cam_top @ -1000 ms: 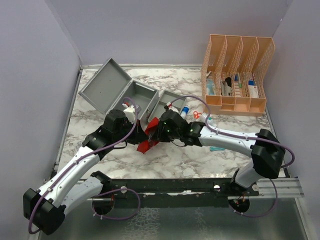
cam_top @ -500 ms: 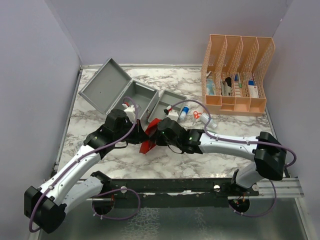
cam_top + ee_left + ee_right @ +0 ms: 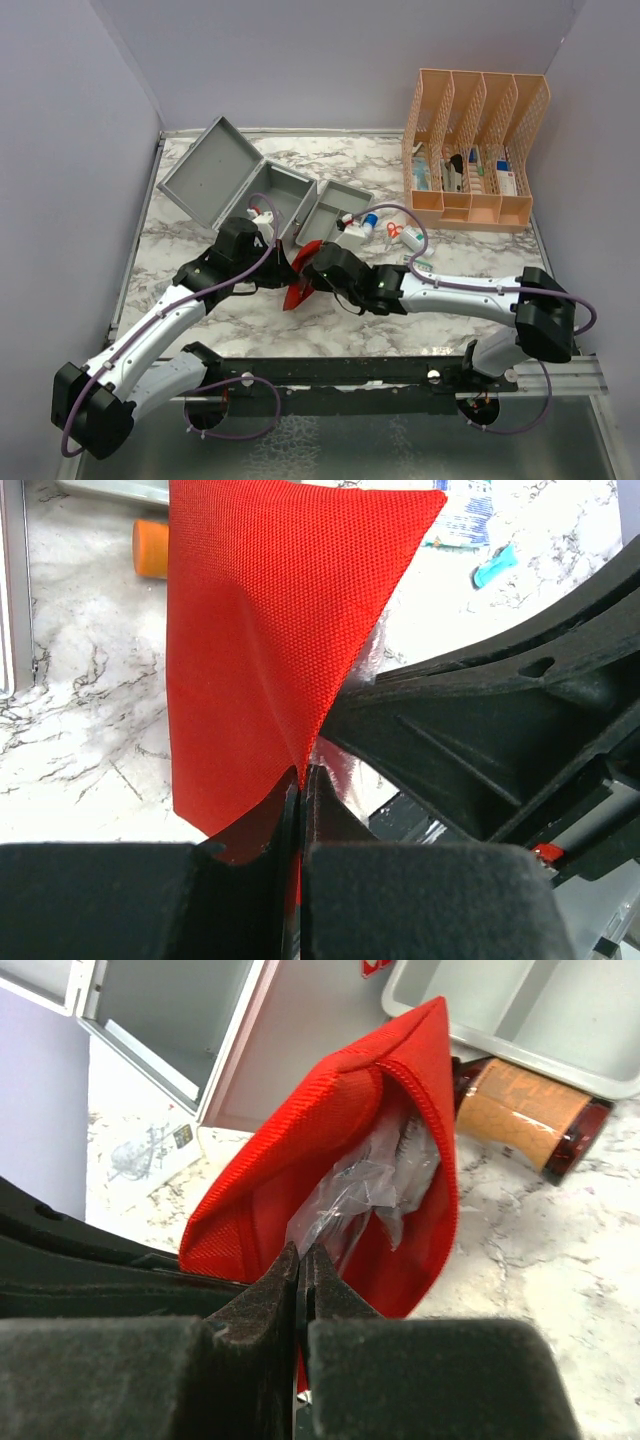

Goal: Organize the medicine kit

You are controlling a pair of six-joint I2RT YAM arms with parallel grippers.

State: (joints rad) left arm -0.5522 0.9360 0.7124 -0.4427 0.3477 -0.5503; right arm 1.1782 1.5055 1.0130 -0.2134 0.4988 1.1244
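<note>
The medicine kit point(image 3: 285, 197) is a grey metal box. It sits at the back left of the marble table point(image 3: 180, 225). Its lid point(image 3: 212, 170) is open and tips back to the left. A grey tray point(image 3: 335, 205) with a wall down its middle sits on the table, touching the right side of the box.

Just in front of the box, both arms hold a red pouch point(image 3: 298, 292) between them. The left gripper point(image 3: 300, 780) is closed tight on a corner of the red cloth. The right gripper point(image 3: 300, 1260) is closed on some clear plastic in the pouch's open mouth.

A second ago the right gripper was about where it is now. It has hardly moved. The pouch is still in about the same place. The left arm is almost where it was. The box and the tray have not moved.

A brown bottle point(image 3: 525, 1115) lies on its side just beside the tray. A small clear packet lies by the kit. A little blue-capped bottle point(image 3: 370, 220) lies right of the tray. A peach rack point(image 3: 475, 110) with packs in it stands at the back right. From above, the two grippers cover most of the pouch.
</note>
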